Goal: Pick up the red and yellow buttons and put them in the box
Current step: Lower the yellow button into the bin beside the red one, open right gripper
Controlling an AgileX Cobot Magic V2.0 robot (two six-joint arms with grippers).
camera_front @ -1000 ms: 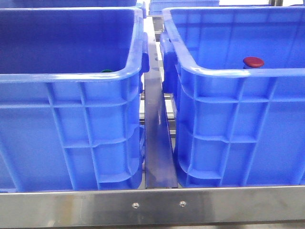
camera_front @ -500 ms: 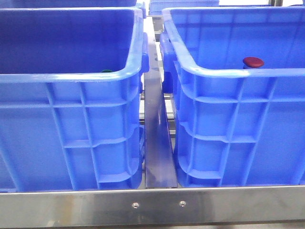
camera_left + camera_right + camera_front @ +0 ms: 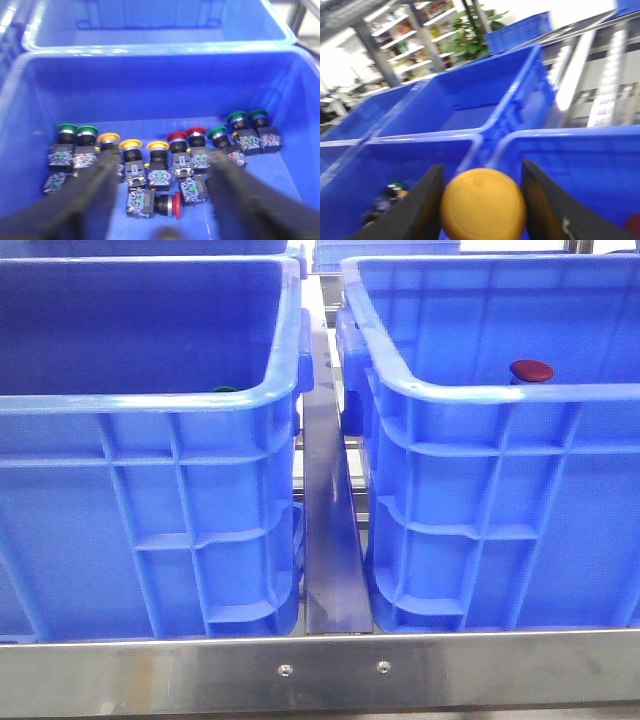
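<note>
buttons, red and yellow, are the job here. nearest, in the right wrist view, a yellow button (image 3: 482, 204) sits clamped between the black fingers of the right gripper (image 3: 482, 200), its smooth domed cap filling the gap. it hangs above the seam between 2 blue crates; a dark red spot at the frame's corner may be the red button (image 3: 532, 370) that the front view shows inside the right crate (image 3: 500, 390). to do this step well, i would carry the cap fully over that crate's rim before letting go, and release low, since a round cap looks likely to roll or bounce.

the left gripper (image 3: 162, 175) hovers with fingers spread wide over the left crate (image 3: 150, 400). below it lies a row of buttons on blocky switch bodies: 3 yellow caps (image 3: 131, 145), 2 red caps (image 3: 186, 134), and green caps (image 3: 66, 128) at both ends. one more red-capped button (image 3: 169, 206) lies on its side, nearer.
</note>
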